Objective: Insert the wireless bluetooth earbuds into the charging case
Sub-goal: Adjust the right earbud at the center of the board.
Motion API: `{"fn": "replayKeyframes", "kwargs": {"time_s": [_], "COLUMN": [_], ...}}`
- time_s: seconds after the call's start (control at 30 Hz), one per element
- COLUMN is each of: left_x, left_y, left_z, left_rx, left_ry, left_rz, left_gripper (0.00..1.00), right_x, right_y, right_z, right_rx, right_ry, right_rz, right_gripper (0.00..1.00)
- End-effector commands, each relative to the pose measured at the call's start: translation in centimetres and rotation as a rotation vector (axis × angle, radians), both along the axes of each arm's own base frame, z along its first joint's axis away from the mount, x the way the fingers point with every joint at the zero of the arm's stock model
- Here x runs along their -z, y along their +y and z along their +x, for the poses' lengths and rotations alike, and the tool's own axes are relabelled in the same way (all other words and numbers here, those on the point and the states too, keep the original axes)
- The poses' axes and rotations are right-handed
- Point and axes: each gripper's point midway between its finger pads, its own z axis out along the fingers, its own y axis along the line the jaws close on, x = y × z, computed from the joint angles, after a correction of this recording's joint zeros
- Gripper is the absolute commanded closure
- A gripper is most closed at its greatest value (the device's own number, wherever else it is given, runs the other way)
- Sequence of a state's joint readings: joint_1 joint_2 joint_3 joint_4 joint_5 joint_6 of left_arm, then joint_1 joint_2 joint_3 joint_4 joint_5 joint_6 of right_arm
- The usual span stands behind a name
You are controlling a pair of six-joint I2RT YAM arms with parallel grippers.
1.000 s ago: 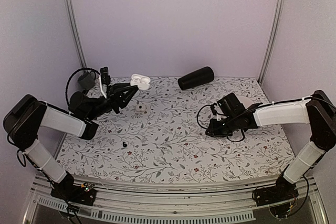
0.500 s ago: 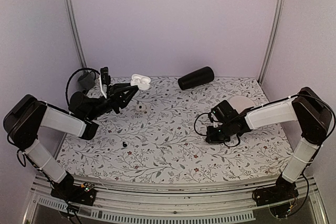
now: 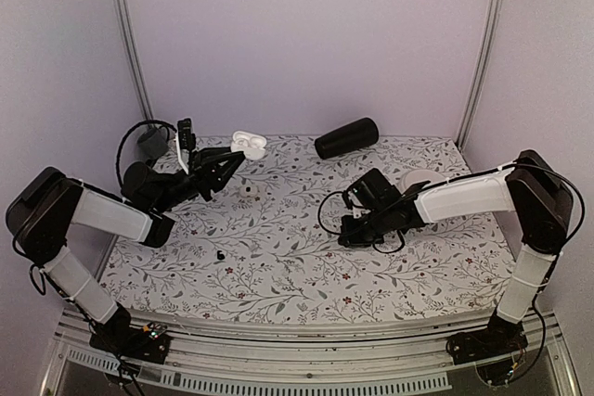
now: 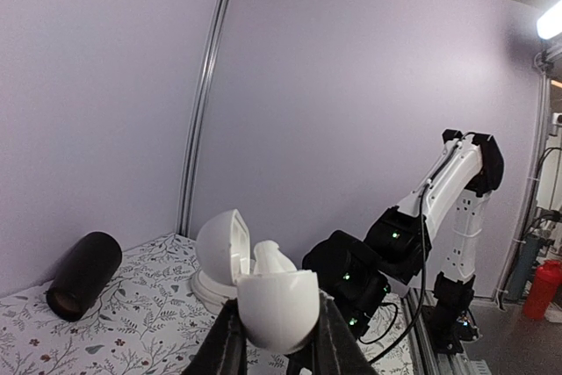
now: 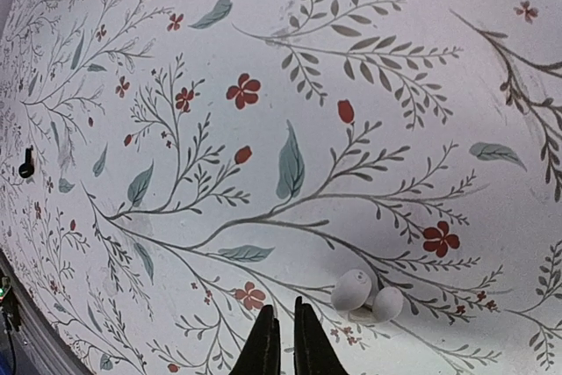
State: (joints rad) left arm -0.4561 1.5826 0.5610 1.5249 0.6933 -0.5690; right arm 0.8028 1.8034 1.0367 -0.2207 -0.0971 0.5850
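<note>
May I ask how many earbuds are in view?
2. One earbud stands in the open charging case that the left gripper holds; the other earbud lies on the table beside the right gripper.

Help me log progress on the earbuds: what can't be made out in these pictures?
- Charging case sockets: left wrist view, hidden behind its own near half; top view, too small.
- Earbuds near the right gripper: right wrist view, one piece or two touching is unclear; top view, hidden under that gripper.
- Tiny black bit: too small to identify in either view.
</note>
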Motion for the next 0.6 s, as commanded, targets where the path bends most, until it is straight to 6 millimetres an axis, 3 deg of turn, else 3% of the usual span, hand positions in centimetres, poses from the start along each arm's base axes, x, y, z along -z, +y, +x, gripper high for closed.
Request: {"fn": "replayKeyframes", "kwargs": {"time_s": [0.0,0.23,0.43,0.57], "left_x": [-5.2,-5.1,-5.2,-5.3], "left_y": [1.2,1.2,1.1,1.2], "left_z": [-3.4,-3.5,-3.4,-3.5], "left_rx": [0.012,0.009,0.012,0.01], "left_ry": [-0.262,-0.256,-0.257,-0.26], "left_rz": [-0.117,-0.115,-0.117,-0.115], "left_gripper": [1.0,1.0,1.0,1.0], "right_x": [-1.5,-1.4,-1.8,-1.1], "right_y": [-0.5,-1.7,-0.4,-0.2], "right_z": [1.0,0.6,0.7,0.8], "right_rx": [-0.009,-0.125,-0.234,-0.267], "right_ry": [-0.063,-0.127,-0.18,-0.17], "right_rz": [-0.02,-0.108,-0.091,-0.121], "right_gripper": [0.89,0.87,0.85,0.87]}}
